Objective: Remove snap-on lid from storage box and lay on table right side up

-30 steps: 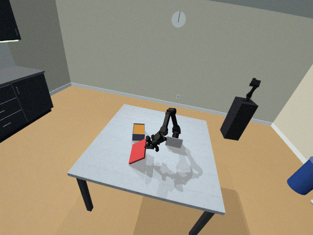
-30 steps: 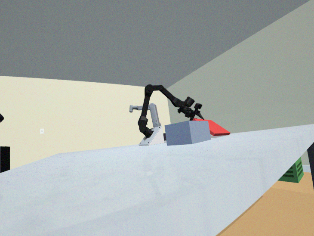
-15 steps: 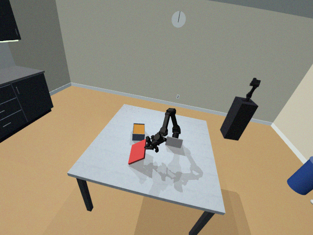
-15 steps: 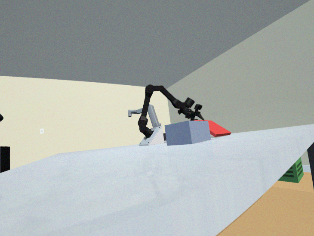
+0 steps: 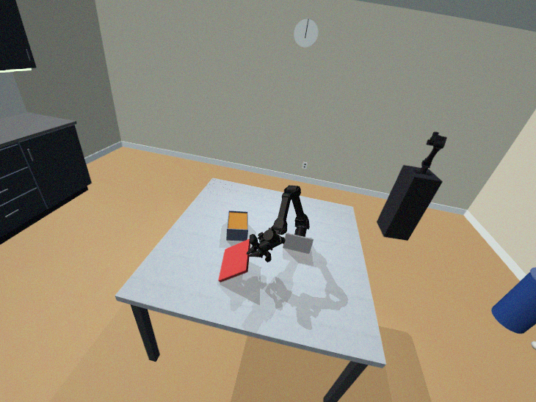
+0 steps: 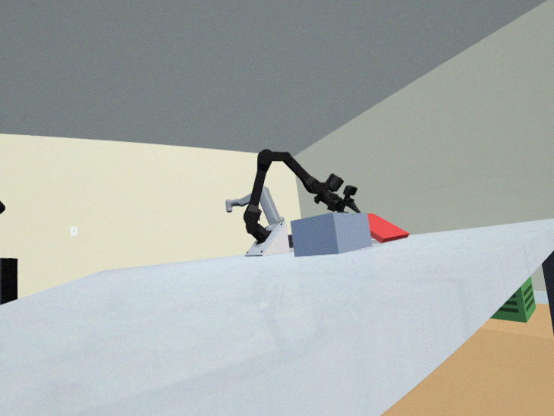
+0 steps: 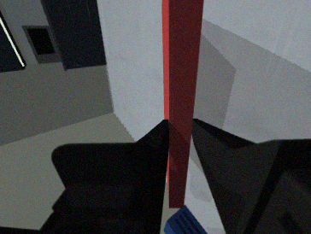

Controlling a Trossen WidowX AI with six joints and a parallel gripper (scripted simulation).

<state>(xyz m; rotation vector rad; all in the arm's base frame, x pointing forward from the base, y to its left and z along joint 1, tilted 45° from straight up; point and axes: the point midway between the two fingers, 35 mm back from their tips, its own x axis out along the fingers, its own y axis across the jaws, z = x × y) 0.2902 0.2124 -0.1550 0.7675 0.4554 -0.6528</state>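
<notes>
- While the arm point(image 5: 288, 206) is bending down over the table point(image 5: 186, 263), the gripper point(image 5: 252, 249) is clamping one edge of the red lid point(image 5: 234, 260), with that edge pinched between its two fingers.
- In the wrist view the lid point(image 7: 181, 98) is showing edge-on, running straight out from between the dark fingers and away over the pale table top.
- In the side view the lid point(image 6: 385, 229) is sloping downward away from the gripper point(image 6: 353, 208), its held edge higher and its far edge down near the table; whether that edge is touching cannot be told.
- The box point(image 5: 237, 225) is sitting open, showing an orange inside, just behind the lid and beside the gripper, apart from both.
- The arm's grey base point(image 5: 298, 243) is standing to the other side of the gripper.
</notes>
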